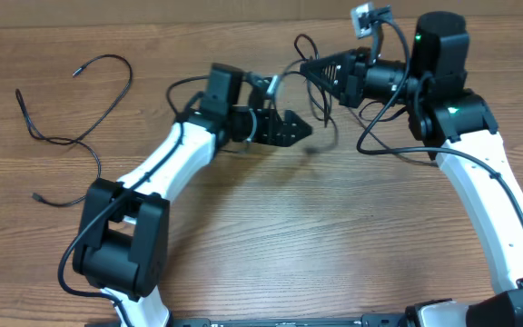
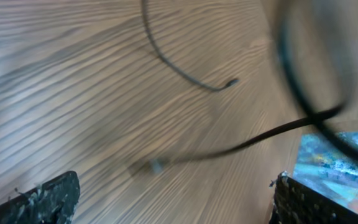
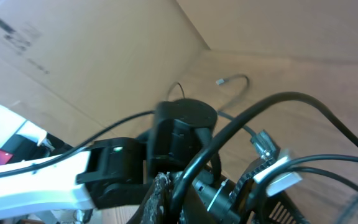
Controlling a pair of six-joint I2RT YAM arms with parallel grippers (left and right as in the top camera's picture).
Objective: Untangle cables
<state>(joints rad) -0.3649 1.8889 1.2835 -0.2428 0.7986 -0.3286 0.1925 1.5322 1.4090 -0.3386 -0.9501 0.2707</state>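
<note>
One thin black cable lies loose on the table at the far left. My right gripper is lifted at the back centre and shut on another black cable. That cable loops up behind the gripper, and a strand hangs toward the table. In the right wrist view the cable runs between the closed fingers. My left gripper hovers open just below and left of the right one. Its fingers stand wide apart over bare wood. A blurred cable crosses ahead of them, and a plug end shows farther off.
Wooden table. The left arm stretches from the front left toward the centre, and the right arm runs along the right side. Thicker arm wires loop beside the right wrist. A cardboard wall stands behind the table.
</note>
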